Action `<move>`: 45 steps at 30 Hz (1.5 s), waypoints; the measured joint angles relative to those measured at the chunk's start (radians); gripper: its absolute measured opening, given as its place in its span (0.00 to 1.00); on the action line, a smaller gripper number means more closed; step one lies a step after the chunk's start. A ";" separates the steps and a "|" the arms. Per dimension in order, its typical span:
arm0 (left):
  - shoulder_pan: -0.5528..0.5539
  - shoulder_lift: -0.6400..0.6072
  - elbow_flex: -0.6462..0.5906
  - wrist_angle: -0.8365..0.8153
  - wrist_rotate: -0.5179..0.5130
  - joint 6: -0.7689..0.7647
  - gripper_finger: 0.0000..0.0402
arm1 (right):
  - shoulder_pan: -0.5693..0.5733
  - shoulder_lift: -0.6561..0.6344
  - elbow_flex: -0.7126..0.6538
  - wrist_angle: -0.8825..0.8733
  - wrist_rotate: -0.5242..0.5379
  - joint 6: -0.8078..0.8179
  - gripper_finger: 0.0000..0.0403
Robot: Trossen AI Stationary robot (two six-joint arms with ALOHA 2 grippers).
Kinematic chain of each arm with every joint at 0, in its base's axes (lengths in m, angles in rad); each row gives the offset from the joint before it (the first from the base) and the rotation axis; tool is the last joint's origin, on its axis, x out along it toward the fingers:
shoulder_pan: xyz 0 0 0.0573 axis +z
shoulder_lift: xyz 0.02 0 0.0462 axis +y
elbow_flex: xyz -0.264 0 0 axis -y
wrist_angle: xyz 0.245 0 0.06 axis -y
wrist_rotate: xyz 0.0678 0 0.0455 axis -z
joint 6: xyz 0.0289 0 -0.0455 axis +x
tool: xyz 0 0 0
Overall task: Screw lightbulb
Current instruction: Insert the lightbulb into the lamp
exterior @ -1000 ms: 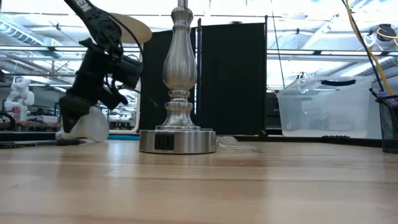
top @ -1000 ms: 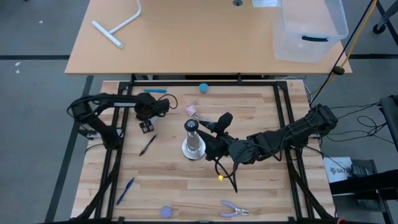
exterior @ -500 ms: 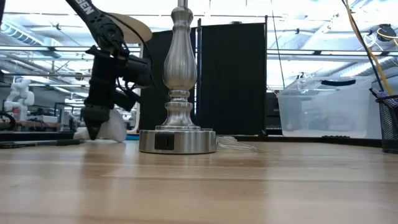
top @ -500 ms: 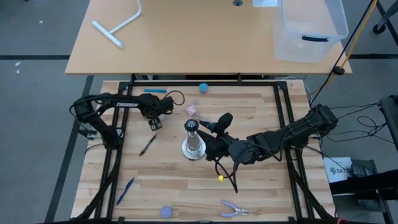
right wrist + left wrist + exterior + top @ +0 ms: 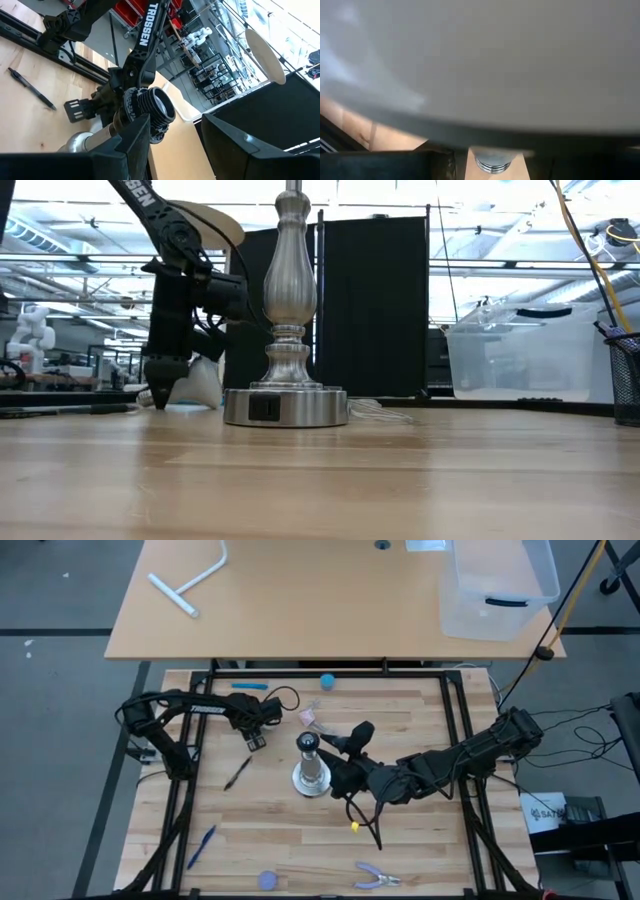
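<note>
On the wooden table (image 5: 420,840) stands one lamp stand (image 5: 287,330), its top cut off in the low view. The right gripper (image 5: 175,127) waits beside the socket, fingers apart and empty. The left gripper (image 5: 160,393) has shifted nearer the stand. One lightbulb (image 5: 203,383) sits half hidden behind it, filling the left wrist view – grip unclear.

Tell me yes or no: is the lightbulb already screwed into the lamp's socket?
No: in the right wrist view the lamp socket stands empty, while the lightbulb sits low by the left hand.
</note>
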 joint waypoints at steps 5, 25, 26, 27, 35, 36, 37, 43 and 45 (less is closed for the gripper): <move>-0.027 -0.036 0.003 0.015 -0.011 -0.016 0.35 | 0.000 0.000 0.000 0.012 0.001 -0.013 0.42; -0.191 -0.489 0.211 -0.096 -0.164 -0.102 0.35 | 0.030 0.000 0.000 0.258 0.000 -0.286 0.42; -0.199 -0.513 0.217 -0.083 -0.171 -0.098 0.35 | 0.034 0.000 0.000 0.279 0.000 -0.307 0.42; -0.208 -0.535 0.222 -0.062 -0.172 -0.085 0.35 | 0.038 0.000 0.000 0.299 0.000 -0.327 0.42; -0.295 -0.660 0.250 0.180 -0.083 0.029 0.35 | 0.049 -0.015 0.000 0.404 0.000 -0.444 0.42; -0.307 -0.670 0.251 0.209 -0.054 0.042 0.35 | 0.049 -0.024 0.000 0.405 0.001 -0.443 0.42; -0.317 -0.678 0.251 0.245 -0.014 0.054 0.35 | 0.049 -0.033 0.000 0.405 0.001 -0.440 0.42; -0.378 -0.700 0.252 0.380 0.168 0.102 0.35 | 0.052 -0.093 0.000 0.409 0.000 -0.389 0.42; -0.403 -0.700 0.252 0.399 0.181 0.122 0.35 | 0.052 -0.107 0.000 0.410 0.000 -0.361 0.42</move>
